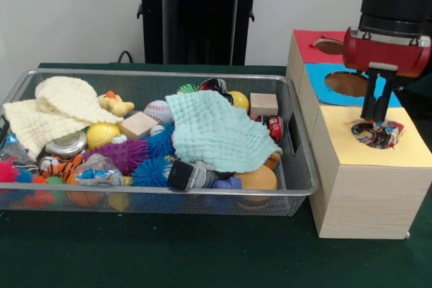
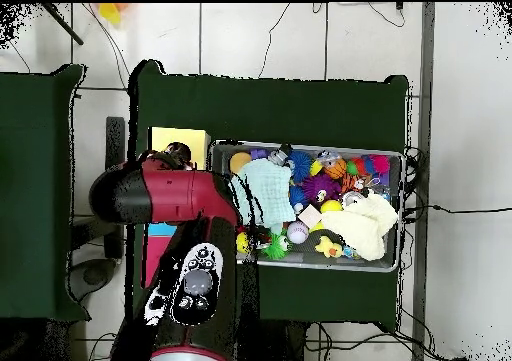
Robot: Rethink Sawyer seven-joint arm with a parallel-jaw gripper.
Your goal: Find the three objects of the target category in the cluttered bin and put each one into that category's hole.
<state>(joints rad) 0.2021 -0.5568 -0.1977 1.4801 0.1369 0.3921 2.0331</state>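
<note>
front view has the hand [image 1: 375, 118] hanging right over the hole in the yellow panel [image 1: 405, 150], fingers closed and empty at the top of a crumpled patterned bundle [image 1: 376, 133] sitting in the opening. the hand is well away from the bin [image 1: 297, 187].

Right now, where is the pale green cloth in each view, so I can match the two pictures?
Front view: the pale green cloth lies right of centre in the wire bin, over the toys.
Overhead view: it lies at the bin's left end, beside the red arm.
Shared landmark: the baseball.
</note>
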